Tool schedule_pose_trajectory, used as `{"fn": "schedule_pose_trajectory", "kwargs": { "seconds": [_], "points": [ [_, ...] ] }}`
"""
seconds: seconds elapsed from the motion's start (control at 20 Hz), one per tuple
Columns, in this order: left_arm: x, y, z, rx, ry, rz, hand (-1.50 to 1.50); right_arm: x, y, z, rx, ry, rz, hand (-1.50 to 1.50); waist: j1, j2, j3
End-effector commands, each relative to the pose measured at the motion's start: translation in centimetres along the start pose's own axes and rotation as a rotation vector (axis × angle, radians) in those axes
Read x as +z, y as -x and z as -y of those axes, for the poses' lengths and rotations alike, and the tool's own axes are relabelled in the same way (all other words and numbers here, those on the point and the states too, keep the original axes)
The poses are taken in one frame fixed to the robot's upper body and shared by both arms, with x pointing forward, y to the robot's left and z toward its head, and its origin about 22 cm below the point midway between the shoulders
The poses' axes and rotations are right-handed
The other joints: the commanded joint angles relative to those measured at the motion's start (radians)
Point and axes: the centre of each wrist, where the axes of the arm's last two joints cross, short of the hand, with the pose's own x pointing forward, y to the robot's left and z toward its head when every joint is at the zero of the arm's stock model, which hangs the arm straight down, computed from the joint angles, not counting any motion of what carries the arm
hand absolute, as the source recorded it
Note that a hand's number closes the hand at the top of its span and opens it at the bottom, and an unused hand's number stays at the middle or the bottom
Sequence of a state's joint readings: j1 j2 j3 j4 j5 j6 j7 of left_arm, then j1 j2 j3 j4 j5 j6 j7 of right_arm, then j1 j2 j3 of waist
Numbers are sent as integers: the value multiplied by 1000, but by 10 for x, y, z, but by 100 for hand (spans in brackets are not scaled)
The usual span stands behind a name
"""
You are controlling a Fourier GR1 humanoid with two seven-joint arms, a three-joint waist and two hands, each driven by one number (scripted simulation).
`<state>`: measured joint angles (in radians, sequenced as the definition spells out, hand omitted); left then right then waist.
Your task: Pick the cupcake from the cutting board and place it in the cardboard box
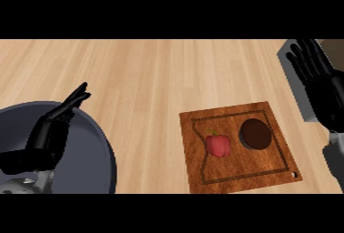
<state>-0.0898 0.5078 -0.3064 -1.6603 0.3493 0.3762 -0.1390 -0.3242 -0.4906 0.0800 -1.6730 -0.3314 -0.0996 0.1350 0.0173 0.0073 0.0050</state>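
Wood counter [154,73], cutting board [238,145] with cupcake [256,134] and red pepper [218,144].

Both hands are matte black throughout. The left hand [50,132] has long, slender fingers [75,99] built from blocky segments that taper to narrow tips, joined to a thicker black palm and wrist block. Below that wrist sits a short grey metallic section with lighter highlights. The right hand [322,86] shows the same black segmented fingers [304,57] and a broad black palm, running into a grey forearm casing.
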Motion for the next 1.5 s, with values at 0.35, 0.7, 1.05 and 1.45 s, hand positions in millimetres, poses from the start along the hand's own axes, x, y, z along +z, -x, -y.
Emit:
{"fn": "schedule_pose_trajectory", "kwargs": {
  "seconds": [0.35, 0.7, 1.05, 1.45],
  "points": [
    [-2, -3, -29, -236, 181, -10, 0, 46, -44, 86, 557, 476, -101, -150, -137, -23, -10],
    [-29, -19, -22, -224, 249, 12, 0, 110, -29, 45, 765, 316, -65, -150, -68, -11, -5],
    [-37, 2, -15, -227, 285, 29, 0, 113, -66, 26, 987, 138, -215, -150, -36, -3, -9],
    [-35, -6, 4, -207, 324, 61, 0, 104, -90, -14, 1153, -94, -489, -150, 14, -1, -9]
  ]
}}
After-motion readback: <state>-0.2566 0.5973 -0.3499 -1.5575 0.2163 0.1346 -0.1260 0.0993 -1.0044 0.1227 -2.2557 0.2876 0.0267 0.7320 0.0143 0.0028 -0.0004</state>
